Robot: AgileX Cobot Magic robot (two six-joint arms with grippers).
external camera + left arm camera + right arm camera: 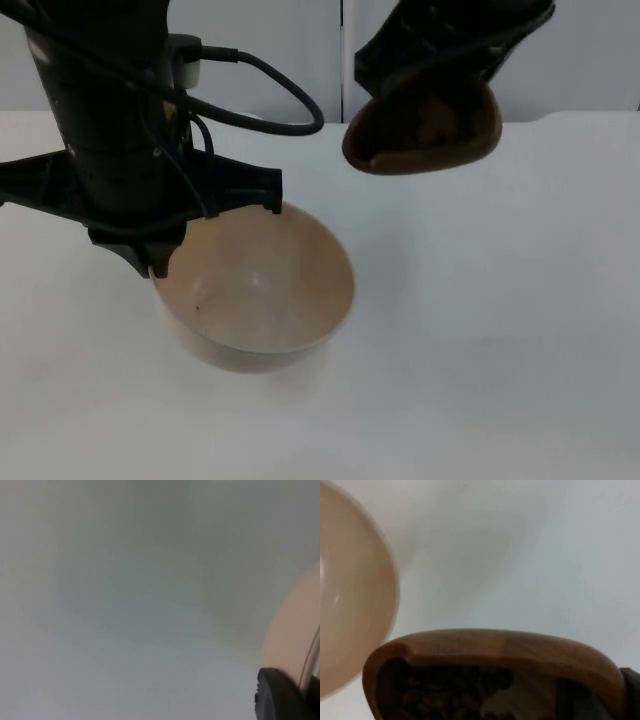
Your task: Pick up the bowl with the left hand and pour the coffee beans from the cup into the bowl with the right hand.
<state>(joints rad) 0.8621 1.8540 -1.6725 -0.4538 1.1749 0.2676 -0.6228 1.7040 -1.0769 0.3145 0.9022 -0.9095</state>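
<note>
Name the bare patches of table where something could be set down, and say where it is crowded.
Free: the white table right of the bowl and below the cup of coffee beans, plus the strip along the near edge. Crowded: the far left, where the left gripper grips the bowl's rim, and around the right gripper's raised cup.

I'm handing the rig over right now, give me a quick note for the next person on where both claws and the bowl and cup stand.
Left claw: shut on the rim of the tan bowl, at the bowl's left side. Whether the bowl is lifted off the white table is hard to tell.
Right claw: holds the brown wooden cup up in the air, behind and to the right of the bowl, not yet over it. The coffee beans sit inside the cup.
Done: bowl gripped, cup picked up.
Left: bring the cup over the bowl and tip the beans in; the bowl looks nearly empty.
</note>
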